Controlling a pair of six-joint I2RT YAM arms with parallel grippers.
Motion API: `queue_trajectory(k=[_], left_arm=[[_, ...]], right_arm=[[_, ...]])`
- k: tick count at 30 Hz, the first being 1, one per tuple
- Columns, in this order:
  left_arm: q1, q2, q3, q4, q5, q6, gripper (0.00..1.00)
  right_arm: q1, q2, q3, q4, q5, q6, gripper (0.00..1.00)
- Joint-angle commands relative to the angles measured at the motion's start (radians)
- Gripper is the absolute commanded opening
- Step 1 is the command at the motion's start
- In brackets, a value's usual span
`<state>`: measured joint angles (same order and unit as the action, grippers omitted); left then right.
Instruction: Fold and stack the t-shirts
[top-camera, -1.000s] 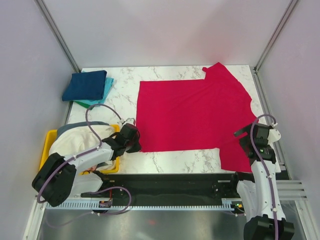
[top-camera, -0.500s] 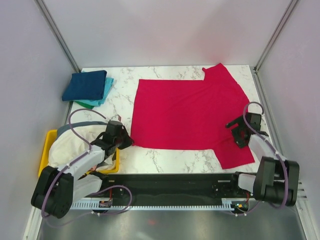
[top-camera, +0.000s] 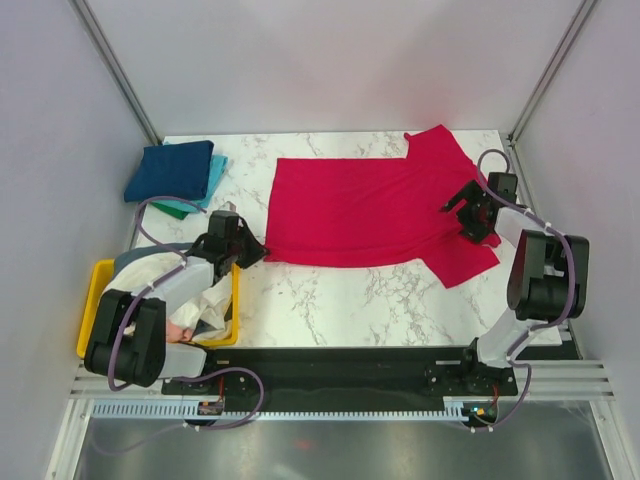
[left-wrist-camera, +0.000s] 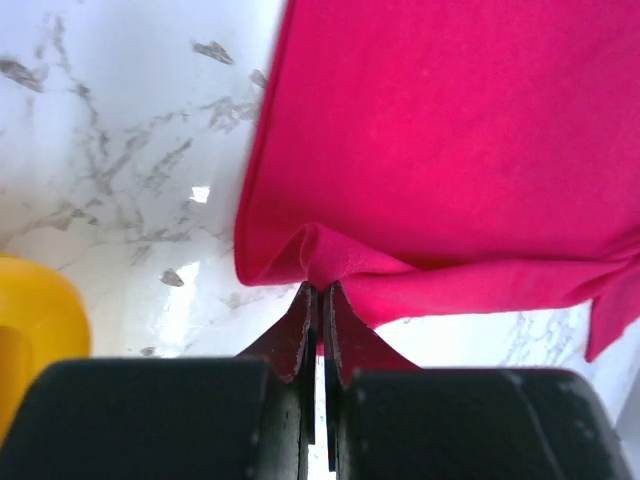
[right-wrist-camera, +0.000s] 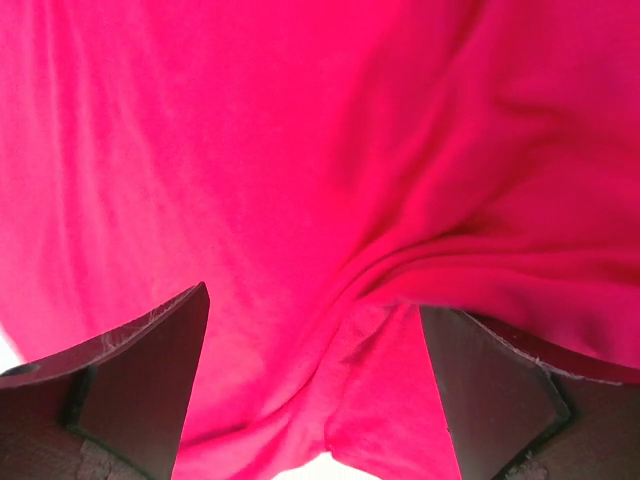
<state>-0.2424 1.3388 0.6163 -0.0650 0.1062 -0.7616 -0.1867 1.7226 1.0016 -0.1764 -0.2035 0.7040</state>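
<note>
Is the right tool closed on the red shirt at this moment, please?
No, the right tool stands wide open, and the red shirt shows unpinched across the gap between its two sides.

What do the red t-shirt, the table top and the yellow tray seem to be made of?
The red t-shirt: soft matte cloth, perhaps cotton; it creases and folds. The table top: marble or marble-look laminate, glossy; grey veins, bright reflections. The yellow tray: likely plastic, smooth, with a rounded rim.

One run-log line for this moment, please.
left gripper: shut on red t-shirt corner | right gripper: open over red t-shirt | folded stack: far left
</note>
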Motion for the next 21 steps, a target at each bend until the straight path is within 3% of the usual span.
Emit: queue_trajectory(k=[1,4,10,13,21], left_arm=[[0.0,0.008,0.004,0.06,0.084,-0.064,0.02],[-0.001,-0.001,-0.032,0.097,0.101,-0.071,0.02],[-0.017,-0.029,-0.053,0.097,0.105,-0.056,0.02],[-0.021,-0.029,-0.067,0.106,0.113,-0.064,0.02],[-0.023,-0.05,-0.093,0.114,0.118,-0.053,0.02]], right_arm=[[-0.016,-0.139,-0.001,-0.208,0.195,-0.068,0.95],[-0.052,-0.378,-0.144,-0.235,0.353,-0.025,0.98],[-0.08,-0.664,-0.38,-0.31,0.392,0.003,0.96],[-0.102,-0.69,-0.435,-0.33,0.449,0.049,0.95],[-0.134,-0.597,-0.534,-0.21,0.38,0.118,0.86]])
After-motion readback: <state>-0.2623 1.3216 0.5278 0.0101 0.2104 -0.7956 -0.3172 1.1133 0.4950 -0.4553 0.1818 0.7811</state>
